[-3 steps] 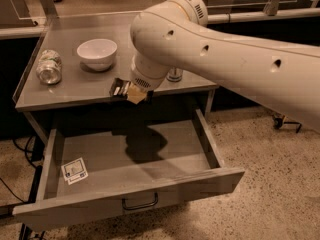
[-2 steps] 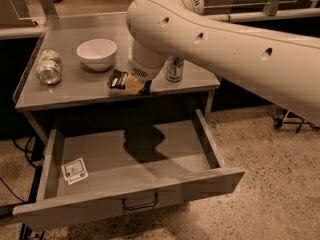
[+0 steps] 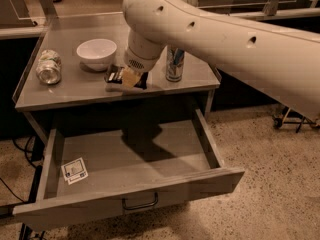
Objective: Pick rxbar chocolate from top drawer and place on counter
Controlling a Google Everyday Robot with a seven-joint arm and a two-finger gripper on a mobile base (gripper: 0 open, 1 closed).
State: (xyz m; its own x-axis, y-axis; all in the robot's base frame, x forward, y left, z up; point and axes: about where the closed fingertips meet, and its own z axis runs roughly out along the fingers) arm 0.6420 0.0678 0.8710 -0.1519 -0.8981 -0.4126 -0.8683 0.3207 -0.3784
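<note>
The rxbar chocolate [image 3: 114, 77], a flat bar in a black wrapper with white lettering, is low over the front middle of the counter [image 3: 70, 93], at or just above its surface. My gripper [image 3: 130, 78] is shut on the bar's right part, with tan fingers [image 3: 132, 77] across it. The big white arm comes in from the upper right. The top drawer [image 3: 150, 189] is pulled open below the counter, and its dark wire handle [image 3: 140, 204] shows on the front panel.
A white bowl [image 3: 96, 52] stands just behind and left of the bar. A metal drink can lies on its side at the counter's left. A can [image 3: 174, 64] stands right of the gripper. A small white card [image 3: 74, 170] lies in the drawer's left front corner.
The arm has carried the bar left and further over the counter, from its front edge above the drawer to beside the bowl.
</note>
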